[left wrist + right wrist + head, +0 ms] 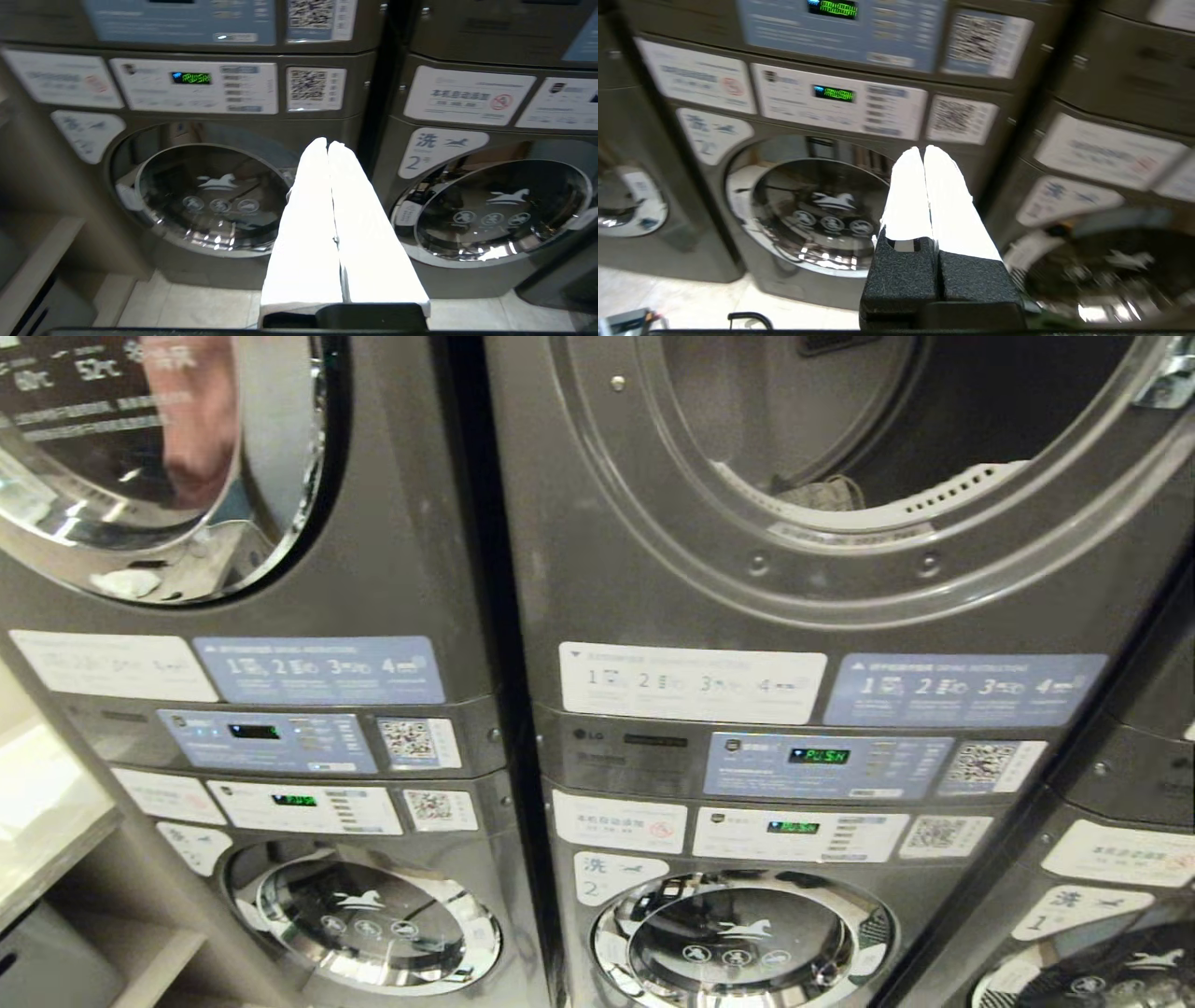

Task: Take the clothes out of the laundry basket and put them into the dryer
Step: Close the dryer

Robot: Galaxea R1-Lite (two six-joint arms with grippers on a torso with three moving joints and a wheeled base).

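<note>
**Dryer open, arms down, basket not made out**

In front of a bank of stacked laundry machines, the head view looks up at the open dryer (840,476) in the upper half of the middle stack, its round opening unobstructed and a small pale bundle of cloth (826,493) lying just inside the drum at the lip. The neighbouring stack to the left has its upper door (168,457) shut. Neither arm shows in the head view. Each wrist view faces the lower washers: the left gripper (328,145) has its white fingers pressed together with nothing between them, and the right gripper (923,150) is likewise closed and empty, pointing at a washer door (817,210).

The laundry basket cannot be made out in any of the views, so its place cannot be told; only a thin dark loop (749,318) and a grey-blue object show on the floor tiles in the right wrist view, too little to identify.

The step in hand looks like locating the basket. Doing it well probably means lowering the view toward the floor, spreading one gripper before reaching, pinching a single garment near its bulk, and lifting it clear of the rim before swinging up to the opening.
</note>
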